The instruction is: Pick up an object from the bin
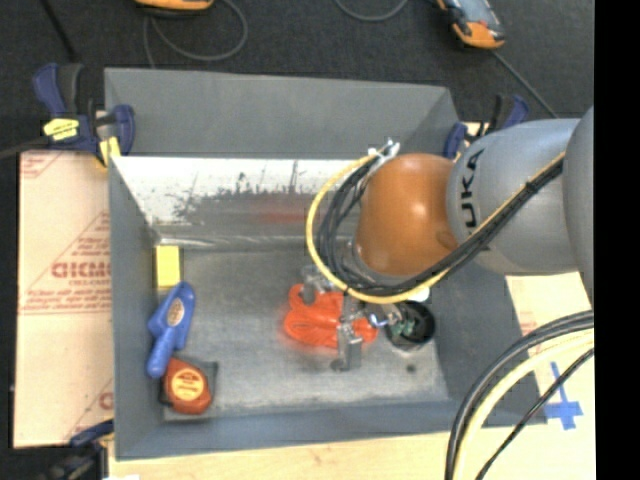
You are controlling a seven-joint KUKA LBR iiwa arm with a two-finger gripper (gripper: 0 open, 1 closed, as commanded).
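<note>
The grey metal bin (200,203) looks matt and scuffed, while the orange thing (305,325) and blue clamp (168,326) look like glossy plastic.

A bright orange thing (312,325) — lumpy, crumpled-looking — lies on the grey bin (250,368) floor, right of the middle, its upper edge hidden.

Bright overhead light leaves a pale glare across the back wall of the bin (240,193).
</note>
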